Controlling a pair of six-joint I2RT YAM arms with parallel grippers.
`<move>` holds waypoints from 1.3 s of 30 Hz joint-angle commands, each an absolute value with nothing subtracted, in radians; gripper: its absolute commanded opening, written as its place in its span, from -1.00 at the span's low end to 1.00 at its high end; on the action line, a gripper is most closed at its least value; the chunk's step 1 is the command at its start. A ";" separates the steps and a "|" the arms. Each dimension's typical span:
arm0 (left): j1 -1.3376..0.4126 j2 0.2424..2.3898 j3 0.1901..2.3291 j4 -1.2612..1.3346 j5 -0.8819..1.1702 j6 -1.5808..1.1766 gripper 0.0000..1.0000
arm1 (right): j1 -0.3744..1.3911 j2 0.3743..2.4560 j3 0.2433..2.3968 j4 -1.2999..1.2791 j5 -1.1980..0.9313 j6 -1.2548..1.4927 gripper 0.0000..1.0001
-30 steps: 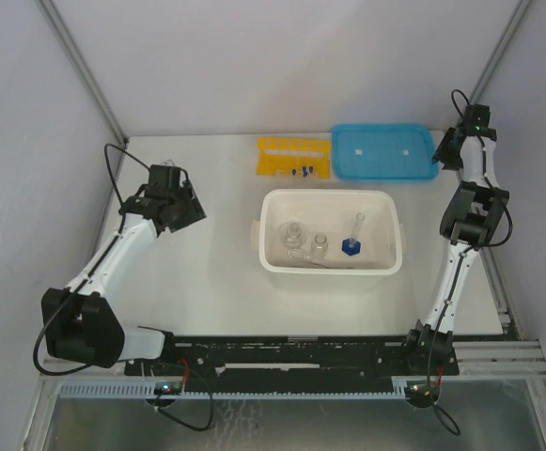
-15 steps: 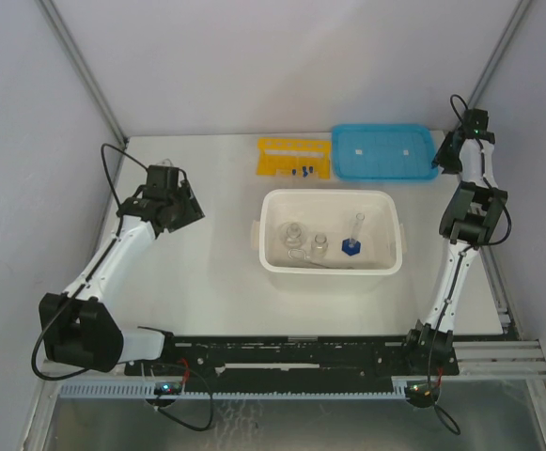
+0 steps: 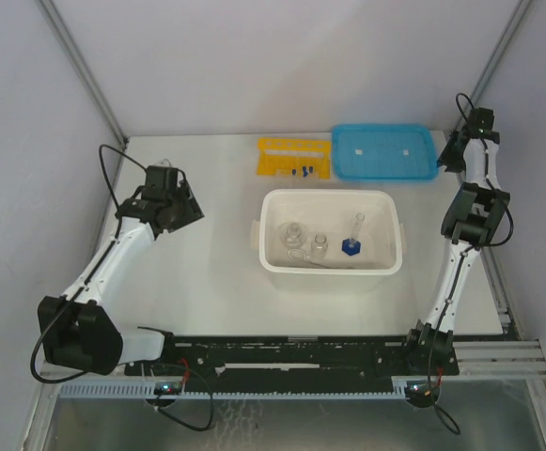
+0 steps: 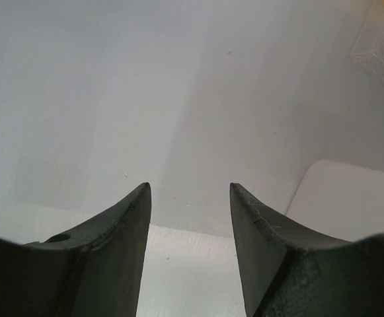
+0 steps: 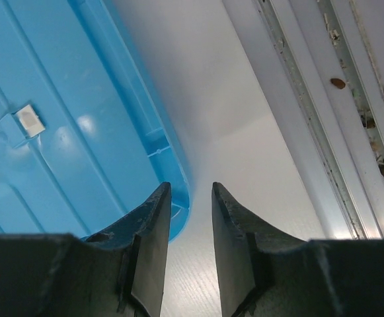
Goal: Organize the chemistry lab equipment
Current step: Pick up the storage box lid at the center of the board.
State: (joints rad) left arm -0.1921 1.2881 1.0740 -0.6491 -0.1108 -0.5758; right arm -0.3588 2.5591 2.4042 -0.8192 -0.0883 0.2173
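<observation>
Glossy blue plastic lid point(image 5: 59, 125), matt white plastic tub point(image 3: 331, 231), clear glass vessels point(image 3: 296, 235), smooth white table point(image 3: 207, 272).

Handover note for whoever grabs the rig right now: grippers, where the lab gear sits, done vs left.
Left gripper: open, empty, over bare table left of the big white plastic tub.
Right gripper: jaws slightly apart, empty, at the right edge of the blue rectangular lid.
Yellow plastic tube rack lies at the back of the table, small blue-capped tubes at its near edge.
Inside the tub: small clear glass vessels, a tall clear cylinder on a blue base, thin metal tongs.
Done: cannot tell; nothing held.
Left: judging by this layout, probably racking the tubes and sorting what's in the tub.
</observation>
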 commanded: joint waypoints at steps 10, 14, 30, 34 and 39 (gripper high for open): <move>-0.195 1.217 1.009 -0.626 -0.137 -0.610 0.12 | -0.349 2.642 2.517 -0.939 -0.129 0.209 -0.40; -0.195 1.199 0.995 -0.629 -0.150 -0.611 0.12 | -0.335 2.640 2.518 -0.942 -0.091 0.200 -0.41; -0.187 1.175 1.003 -0.613 -0.103 -0.592 0.12 | -0.358 2.528 2.348 -0.872 -0.116 0.274 -1.00; -0.186 1.188 1.017 -0.602 -0.074 -0.586 0.10 | -0.383 2.395 2.188 -0.751 -0.191 0.381 -1.00; -0.189 1.186 1.019 -0.592 -0.043 -0.588 0.08 | -0.394 2.278 2.126 -0.697 -0.208 0.462 -1.00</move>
